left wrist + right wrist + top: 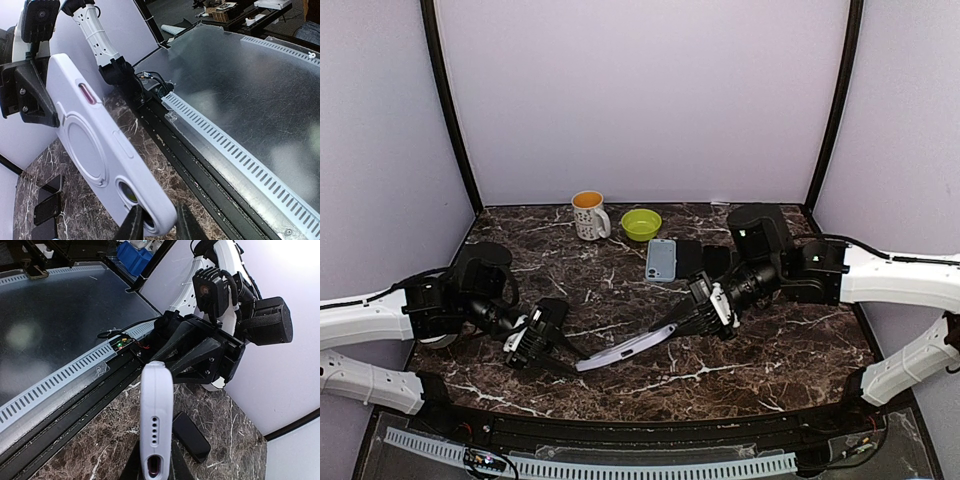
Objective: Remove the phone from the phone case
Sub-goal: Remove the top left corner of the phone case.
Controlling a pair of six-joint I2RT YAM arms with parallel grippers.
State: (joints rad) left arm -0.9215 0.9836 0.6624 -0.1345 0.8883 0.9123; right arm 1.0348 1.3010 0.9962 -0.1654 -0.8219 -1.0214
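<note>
Top view: my left gripper (568, 356) sits lower left of frame, my right gripper (670, 325) just right of centre. The phone case (620, 352) spans between them, low centre, slanting up to the right over the marble table (790, 360). Left jaws are closing on its left end, right jaws clamped on its right end. The phone (660, 260), pale blue, lies flat on the table in the upper centre, well apart from the case. Two dark slabs (692, 258) lie just right of it. At the back, a spotted white mug (588, 215) & a green bowl (641, 223) stand side by side, near the wall

Left wrist view: the case fills the left half, back twd the cam, w/ a ring mark mid-way & the camera cutout low down. My two left fingers (131, 226) are closing on its bottom corner at the frame's lower edge. Its far end runs into my right gripper's black body, upper left. The dark slabs show at lower left. A metal panel (260, 100) w/ a slotted strip takes the right half

Right wrist view: the case is edge-on, lower centre, w/ a row of small holes & a port slot facing the cam. My right fingers are dark shapes either side of it at the bottom edge, closed on it. The far end meets my left gripper's black body, centre frame. Can't tell from this view if anything is inside the case
</note>
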